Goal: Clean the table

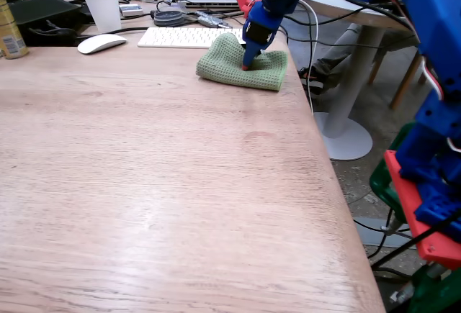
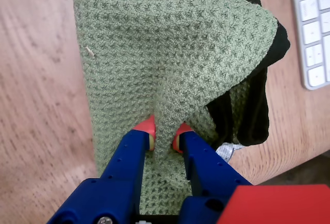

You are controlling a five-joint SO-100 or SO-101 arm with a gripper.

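Observation:
A green waffle-weave cloth (image 1: 241,62) lies bunched on the far right part of the light wood-grain table (image 1: 144,169), close to its right edge. My blue gripper (image 1: 250,62) reaches down onto the cloth from the right. In the wrist view the gripper (image 2: 165,134) is shut on a raised fold of the green cloth (image 2: 170,54), the fold pinched between the two red-tipped fingers (image 2: 146,127). The cloth's right side is lifted into a dark-lined flap.
A white keyboard (image 1: 184,37) lies just behind the cloth, with a white mouse (image 1: 101,43) and a white paper cup (image 1: 102,7) further left. Cables, a laptop and clutter sit at the back. A round white pedestal table (image 1: 353,11) stands beyond the right edge.

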